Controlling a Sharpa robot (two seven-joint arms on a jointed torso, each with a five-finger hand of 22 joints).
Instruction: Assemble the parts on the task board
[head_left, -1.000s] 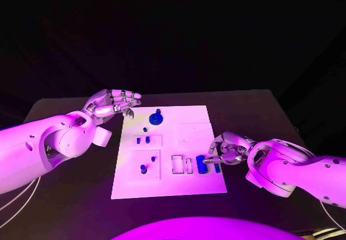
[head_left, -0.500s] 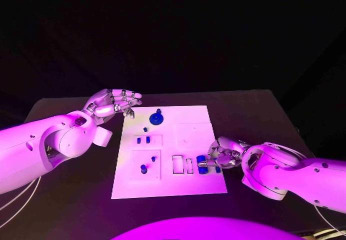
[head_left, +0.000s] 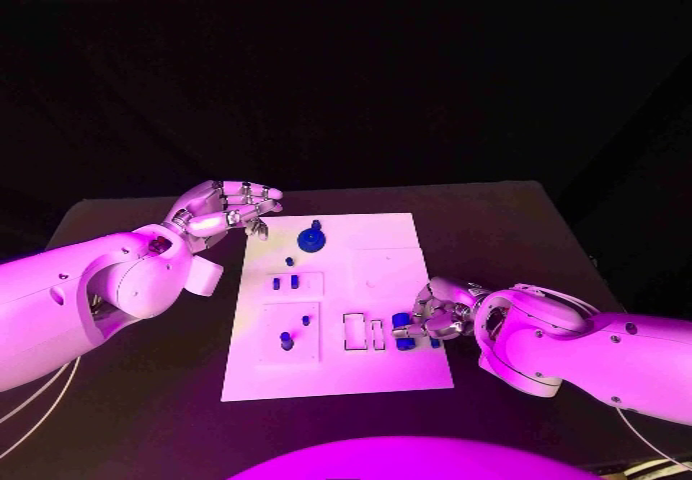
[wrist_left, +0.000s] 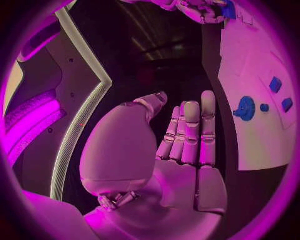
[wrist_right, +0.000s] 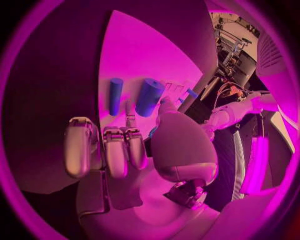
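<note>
Right now your right hand (head_left: 440, 315) sits low over the near right part of the task board (head_left: 389, 265), fingers curled downward at the row of parts there. A thick blue cylinder (wrist_right: 149, 97) lies just beyond its fingertips (wrist_right: 129, 150), with a thinner blue peg (wrist_right: 115, 96) beside it on the white surface. You cannot tell from these views whether the fingers actually pinch the cylinder or only touch it; from the head camera it shows (head_left: 402, 320) right against them, and the wrist camera leaves a sliver of board between fingertip and cylinder.

Your left hand (head_left: 224, 208) hangs off the board's far left corner, palm turned inward, fingers loosely curled with nothing in them. From its wrist camera those fingers (wrist_left: 189, 131) stand side by side, nearly straight, apart from the board. Past them on the board sits a blue gear (wrist_left: 245, 108), with small blue blocks (wrist_left: 280, 92) close to it. Nearer you, left of the right hand's fingers, two black rectangular outlines are marked on the board.
</note>
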